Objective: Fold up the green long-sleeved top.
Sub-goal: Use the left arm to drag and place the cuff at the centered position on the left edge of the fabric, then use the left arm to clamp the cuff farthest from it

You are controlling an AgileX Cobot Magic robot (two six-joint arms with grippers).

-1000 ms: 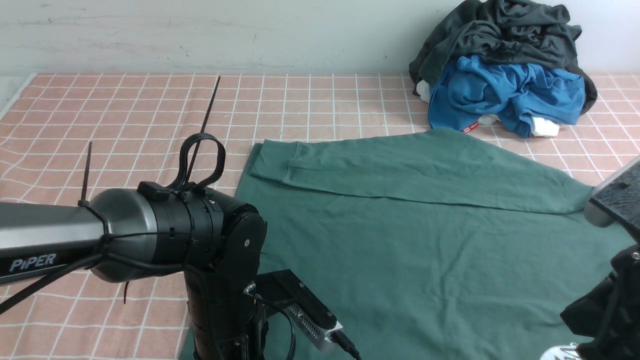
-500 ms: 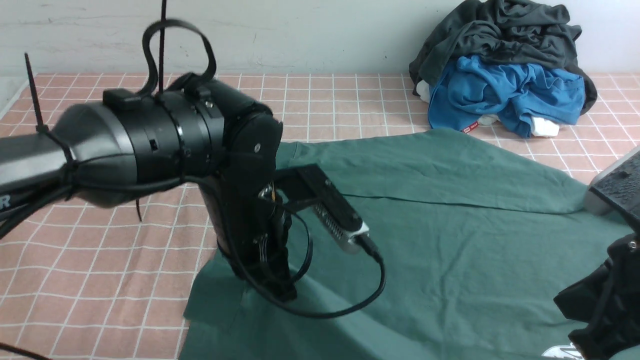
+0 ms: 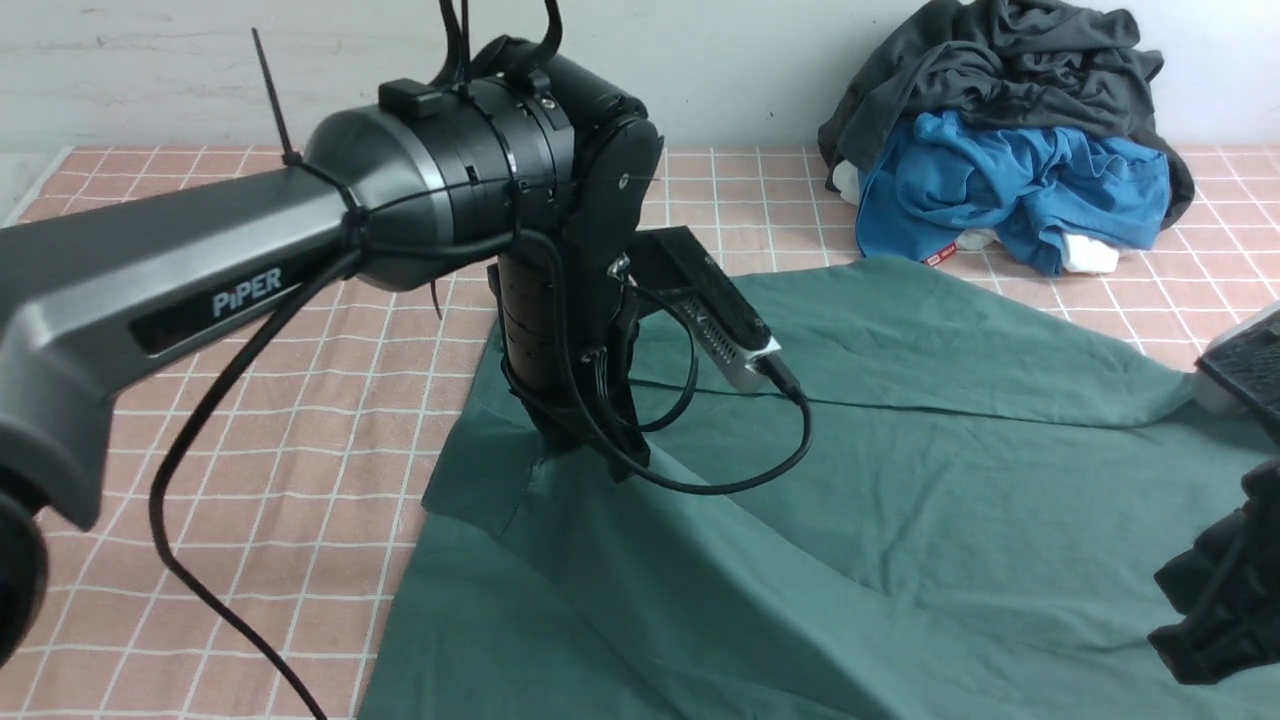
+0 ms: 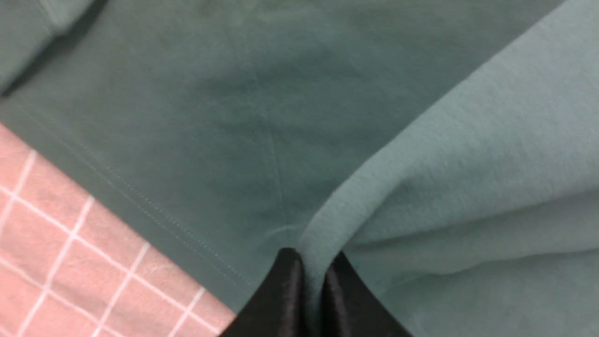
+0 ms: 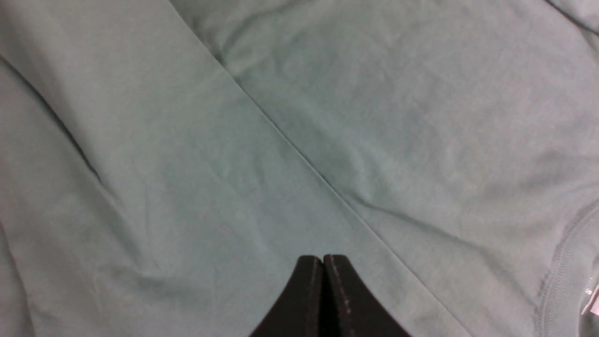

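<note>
Pinching a ridge of cloth between its black jaws, the left gripper (image 4: 312, 264) is clamped on the large dark forest-green cotton jersey top (image 3: 900, 480). In the left wrist view, a narrow fold of the fabric runs right into the slit between the two fingertips. In the front view that gripper (image 3: 600, 455) points down at the garment's left side. The cloth rises to it in a tented ridge that slopes away toward the near right. A flap of the top hangs just left of the gripper, down onto the pink cotton table cover with a white grid (image 3: 250, 420).

The rest of the green top lies spread across the middle and right of the cover. One long sleeve is folded across its far part and runs toward the right edge.

The right gripper (image 5: 323, 264) has its jaws pressed together with no gap. It sits over the green fabric near the ribbed neckline (image 5: 557, 262); whether it touches the cloth I cannot tell.

At the far right corner, a bright blue crumpled garment (image 3: 1010, 190) lies under a dark charcoal-grey crumpled garment (image 3: 1000, 70). The green top's far edge reaches near the blue one.
</note>
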